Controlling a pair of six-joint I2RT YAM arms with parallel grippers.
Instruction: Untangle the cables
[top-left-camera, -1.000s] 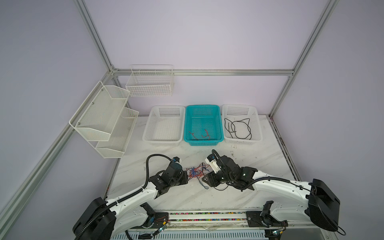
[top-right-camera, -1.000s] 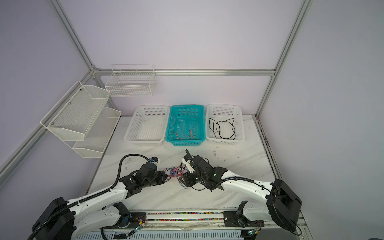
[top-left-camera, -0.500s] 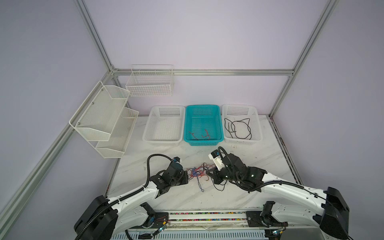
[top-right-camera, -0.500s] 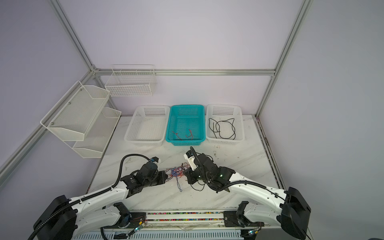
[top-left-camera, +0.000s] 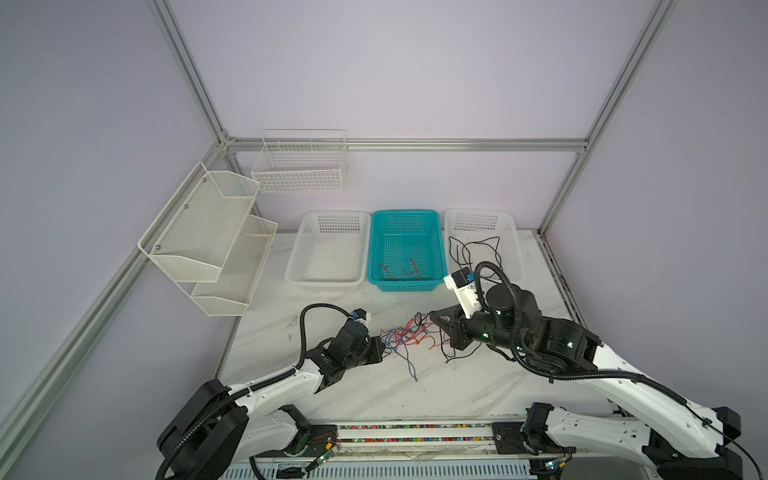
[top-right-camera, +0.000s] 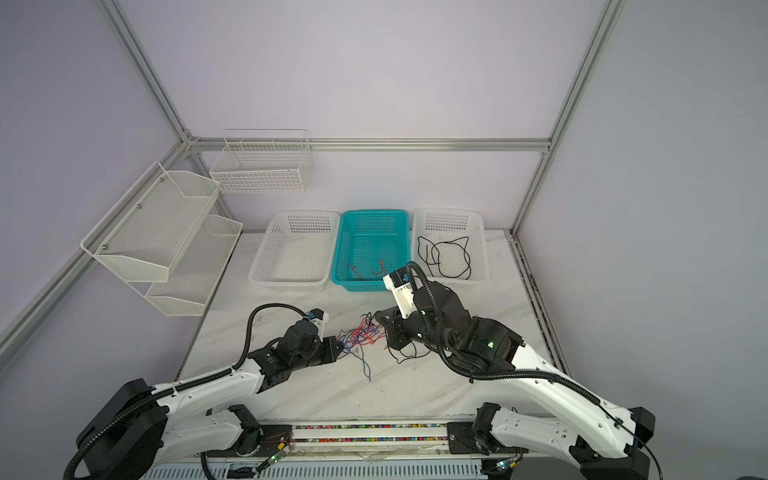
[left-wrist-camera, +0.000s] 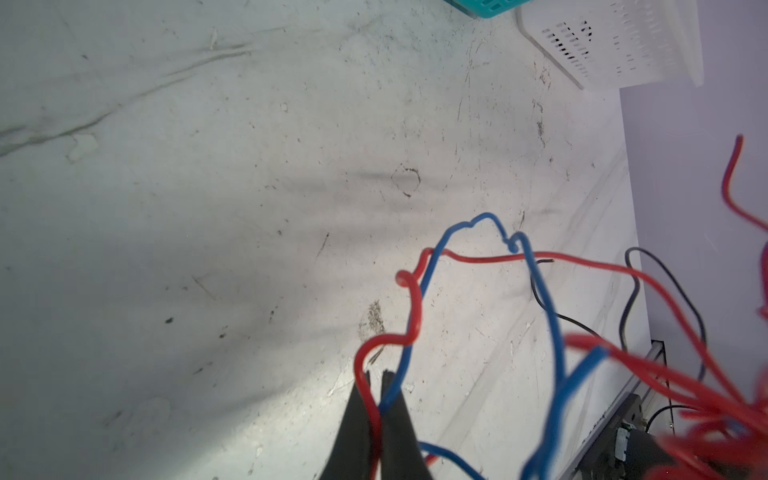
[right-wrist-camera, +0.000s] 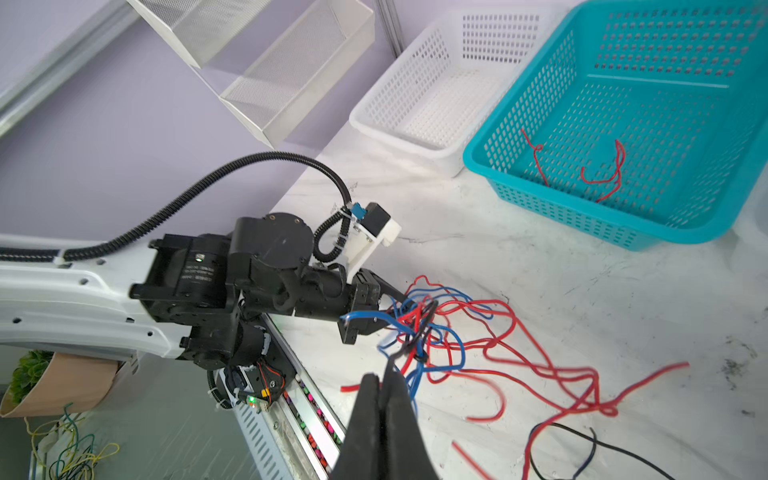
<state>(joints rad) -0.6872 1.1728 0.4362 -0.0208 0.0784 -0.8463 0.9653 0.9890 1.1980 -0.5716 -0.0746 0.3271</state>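
Red, blue and black cables (top-left-camera: 405, 336) tangled in front of teal basket (top-left-camera: 405, 215), left gripper (left-wrist-camera: 376, 374) and right gripper (right-wrist-camera: 382, 370) clamped on strands.

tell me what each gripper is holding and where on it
The left gripper is shut on a red cable at the edge of the tangle; the right gripper looks shut on a loop of black cable there.

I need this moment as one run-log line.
left gripper: shut on cables | right gripper: shut on cables | state: tangled between grippers
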